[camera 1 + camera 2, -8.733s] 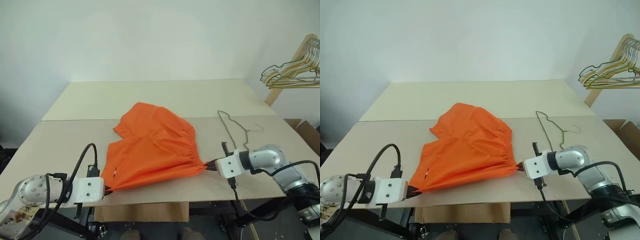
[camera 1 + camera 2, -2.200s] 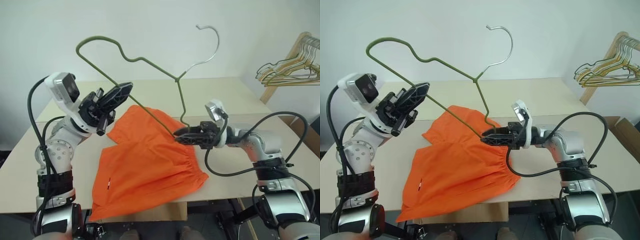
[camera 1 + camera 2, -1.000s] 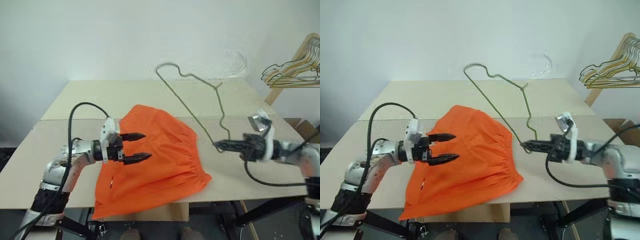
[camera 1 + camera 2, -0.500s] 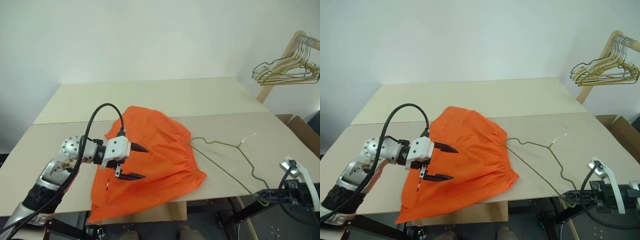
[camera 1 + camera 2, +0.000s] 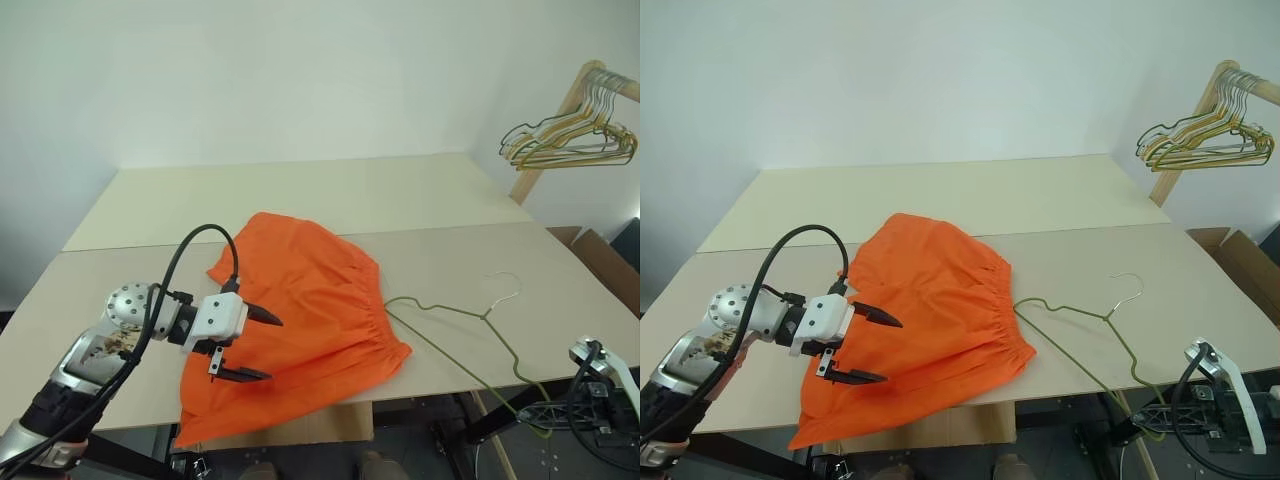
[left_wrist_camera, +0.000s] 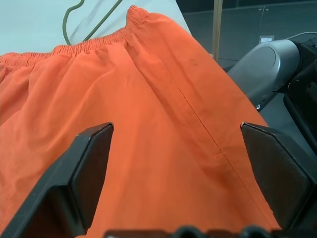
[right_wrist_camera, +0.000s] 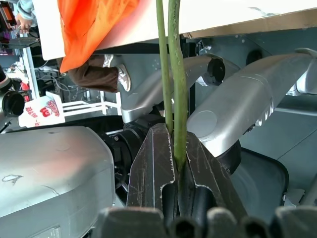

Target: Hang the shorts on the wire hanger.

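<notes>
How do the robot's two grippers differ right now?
The left gripper has its fingers spread wide and holds nothing, hovering over the orange shorts. The right gripper is shut on the wire hanger, off the table's front corner. Both have two black fingers.

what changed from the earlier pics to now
The grippers let go of the shorts' waistband ends. The right gripper took the wire hanger and raised it, the left gripper touching its other end; the hanger has now come down low over the table, the right gripper still shut on its corner at the front edge. The left gripper came off it and hovers open over the shorts, which stayed flat.
</notes>
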Motion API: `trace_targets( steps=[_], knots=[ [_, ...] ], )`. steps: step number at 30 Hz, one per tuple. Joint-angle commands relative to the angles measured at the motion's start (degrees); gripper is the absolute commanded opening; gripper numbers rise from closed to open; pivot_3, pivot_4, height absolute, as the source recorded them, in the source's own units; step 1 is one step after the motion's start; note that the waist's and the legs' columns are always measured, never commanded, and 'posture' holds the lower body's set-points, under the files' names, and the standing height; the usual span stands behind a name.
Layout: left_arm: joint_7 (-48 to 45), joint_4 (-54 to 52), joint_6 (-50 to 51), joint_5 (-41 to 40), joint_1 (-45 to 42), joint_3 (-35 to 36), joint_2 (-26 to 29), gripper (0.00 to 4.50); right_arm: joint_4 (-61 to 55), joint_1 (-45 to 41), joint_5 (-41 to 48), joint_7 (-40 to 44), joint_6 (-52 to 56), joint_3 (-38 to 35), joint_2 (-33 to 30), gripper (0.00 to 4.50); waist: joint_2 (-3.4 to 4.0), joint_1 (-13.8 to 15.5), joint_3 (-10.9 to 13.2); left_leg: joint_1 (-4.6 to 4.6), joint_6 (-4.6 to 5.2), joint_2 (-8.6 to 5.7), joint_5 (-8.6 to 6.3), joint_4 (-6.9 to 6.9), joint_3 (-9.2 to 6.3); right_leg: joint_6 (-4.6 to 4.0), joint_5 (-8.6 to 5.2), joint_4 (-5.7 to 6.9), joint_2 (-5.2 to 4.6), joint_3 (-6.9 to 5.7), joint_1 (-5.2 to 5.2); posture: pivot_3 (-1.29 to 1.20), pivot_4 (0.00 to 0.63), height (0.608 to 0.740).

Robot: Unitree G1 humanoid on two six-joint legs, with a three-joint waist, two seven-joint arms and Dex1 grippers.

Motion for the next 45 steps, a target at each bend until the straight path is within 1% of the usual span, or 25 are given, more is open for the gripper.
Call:
trace_targets(
  steps=[1,7,11,15,21,24,29,34,38,43,45],
  knots=[
    [0.6,-1.4,-0.2,-0.4,-0.6,1.7,0.2,4.44,-1.5,-0.3,2.2,2.3,-1.0,-2.6,-0.1,0.0,0.0,0.0,0.0,0.0,0.0,0.0,0.0,0.0,0.0,0.0,0.0,0.0,0.0,0.0,0.0,-0.1,0.0,0.74],
    [1.3,-1.9,-0.3,0.0,0.3,1.4,0.3,4.44,-1.7,-2.0,2.7,3.5,-1.6,-1.0,0.3,0.0,0.01,-0.1,0.0,0.02,0.0,0.0,0.0,0.0,0.0,0.0,0.0,0.02,0.0,0.0,0.01,-0.09,0.0,0.74],
    [1.8,-2.4,-0.4,0.4,0.8,1.2,0.2,4.44,-1.0,-4.9,1.9,3.7,-1.8,2.5,1.4,0.0,0.01,0.0,0.0,0.01,0.0,0.0,0.0,0.0,0.01,0.0,0.0,0.02,0.01,0.01,0.0,-0.08,0.0,0.74],
    [2.6,-3.5,-0.3,0.9,1.6,0.9,0.3,4.44,4.7,-11.7,-0.1,3.1,-1.7,7.8,5.3,0.0,0.0,0.0,0.0,0.04,0.0,0.0,0.0,0.0,0.0,0.0,0.01,0.02,0.01,0.02,0.03,-0.06,0.0,0.74],
    [3.4,-4.8,-0.1,1.4,2.9,1.3,0.8,4.44,10.1,-20.2,-3.5,4.0,-2.3,15.0,7.6,0.0,0.1,0.2,0.0,0.03,0.0,-0.01,0.0,0.0,0.02,0.0,0.01,0.06,0.01,0.04,0.0,-0.04,0.0,0.74],
    [3.9,-5.6,0.2,1.4,3.7,1.7,1.2,4.44,11.3,-22.5,-5.0,4.4,-2.4,18.0,8.0,0.0,0.1,0.3,0.0,0.06,0.0,0.0,0.0,0.0,0.02,-0.01,0.01,0.06,0.02,0.04,0.02,-0.03,0.0,0.74],
    [4.8,-6.4,0.2,1.9,4.9,1.8,1.8,4.44,13.5,-24.5,-5.8,4.2,-1.2,19.5,8.0,0.0,0.11,0.8,0.0,0.02,0.01,-0.02,0.0,0.0,0.02,-0.01,0.02,0.06,0.0,0.04,0.01,-0.02,0.0,0.74],
    [5.0,-6.8,0.3,1.8,5.3,1.8,1.9,4.44,10.3,-22.1,-4.1,8.1,-1.3,20.0,5.4,0.0,0.13,1.5,-0.1,0.04,0.01,-0.01,0.0,0.0,0.03,-0.02,0.01,0.07,0.0,0.04,0.01,-0.03,0.0,0.74],
    [5.1,-5.9,-0.6,3.2,4.5,0.6,1.4,4.44,8.1,-22.0,-3.9,10.9,-0.9,22.2,4.1,0.0,0.13,1.6,-0.1,0.05,0.01,0.0,0.0,0.0,0.04,-0.01,0.01,0.08,0.0,0.04,0.01,-0.03,0.0,0.74],
    [5.1,-5.7,-0.8,3.7,3.9,0.3,0.9,4.44,11.8,-24.9,-5.0,13.4,-1.6,23.7,3.8,0.0,0.13,1.5,-0.1,0.05,0.01,-0.01,0.0,0.0,0.05,-0.02,0.01,0.07,0.01,0.04,0.0,-0.03,0.0,0.74],
    [5.1,-5.6,-0.9,3.9,4.0,0.2,0.8,4.44,12.2,-25.6,-4.0,14.2,-1.9,24.4,3.6,0.0,0.13,1.5,-0.1,0.06,0.01,-0.01,0.0,0.0,0.05,-0.02,0.02,0.08,0.01,0.04,0.01,-0.03,0.0,0.74]
  ],
)
